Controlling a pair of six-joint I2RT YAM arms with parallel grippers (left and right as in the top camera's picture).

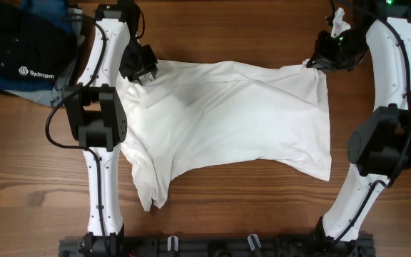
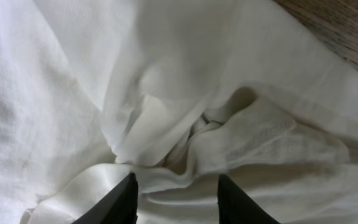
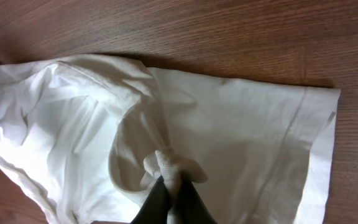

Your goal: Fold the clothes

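Note:
The clothes (image 1: pixel 234 118) are one white, wrinkly garment spread across the middle of the wooden table, with a sleeve trailing toward the front left. My left gripper (image 1: pixel 140 66) hovers at its back left corner. In the left wrist view the left gripper (image 2: pixel 176 186) is open, its black fingertips (image 2: pixel 127 198) apart over rumpled folds of the clothes (image 2: pixel 185 124). My right gripper (image 1: pixel 321 61) is at the back right corner. The right wrist view shows the right gripper (image 3: pixel 174 186) shut on a pinched bunch of the clothes (image 3: pixel 229 130), the cloth lifted a little there.
A dark blue-black folded stack (image 1: pixel 23 57) with a white logo lies at the back left corner, beside the left arm. Bare wooden table (image 1: pixel 248 207) runs along the front. The black arm bases (image 1: pixel 212 246) sit at the front edge.

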